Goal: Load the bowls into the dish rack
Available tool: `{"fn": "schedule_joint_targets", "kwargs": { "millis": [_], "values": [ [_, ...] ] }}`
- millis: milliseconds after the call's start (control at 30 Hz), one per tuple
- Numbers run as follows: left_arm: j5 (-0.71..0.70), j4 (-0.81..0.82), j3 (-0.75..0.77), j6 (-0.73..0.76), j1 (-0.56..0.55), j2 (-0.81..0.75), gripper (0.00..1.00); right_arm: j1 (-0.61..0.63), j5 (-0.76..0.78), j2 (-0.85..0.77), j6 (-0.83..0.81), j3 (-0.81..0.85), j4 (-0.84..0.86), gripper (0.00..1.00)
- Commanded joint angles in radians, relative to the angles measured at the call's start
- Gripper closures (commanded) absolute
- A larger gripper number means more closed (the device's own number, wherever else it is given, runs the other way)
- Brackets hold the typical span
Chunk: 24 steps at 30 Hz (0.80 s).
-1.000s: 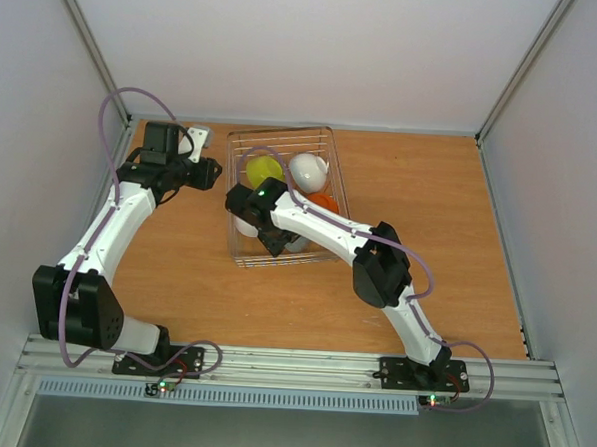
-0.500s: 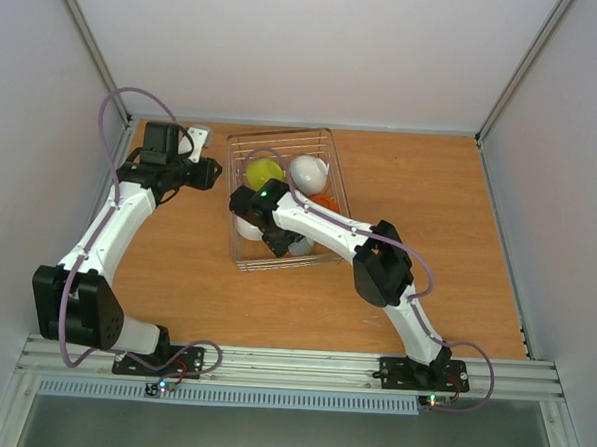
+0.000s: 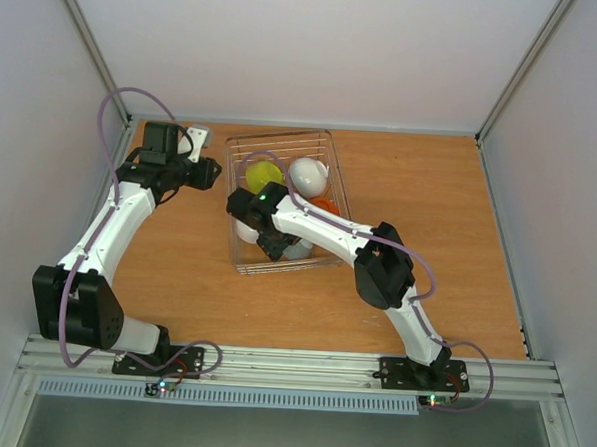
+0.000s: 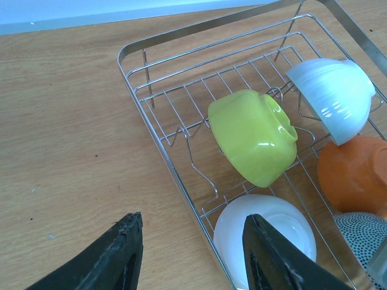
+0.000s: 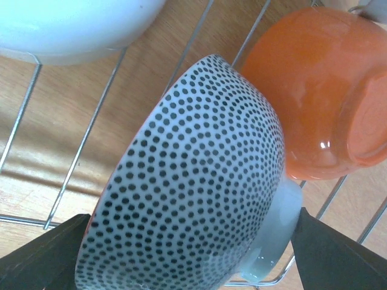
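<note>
The wire dish rack holds all the bowls. The yellow-green bowl and a white bowl sit at its far end, the orange bowl at the right, another white bowl at the near left. The pale grey-white bowl, dotted black, lies on its side in the near end. My right gripper is wide open around it, fingers beside rim and foot. My left gripper is open and empty, over the table by the rack's left rim.
The rack's prongs stand between the bowls. Bare wooden table lies left of the rack and to its right. Enclosure walls close in the left, right and back sides.
My right gripper has shifted slightly at the near end of the rack over the dotted bowl. My left arm has not moved.
</note>
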Motion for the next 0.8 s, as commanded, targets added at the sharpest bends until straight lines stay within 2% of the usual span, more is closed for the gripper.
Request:
{"fn": "schedule_joint_targets", "kwargs": {
  "millis": [0,767],
  "values": [
    [-0.011,0.048,-0.009,0.007,0.005,-0.017,0.53,0.033,-0.065,-0.042,-0.032,-0.007,-0.009,0.11],
    [-0.009,0.048,-0.007,0.009,0.005,-0.018,0.53,0.050,-0.119,-0.143,-0.058,-0.017,0.076,0.10]
  ]
}}
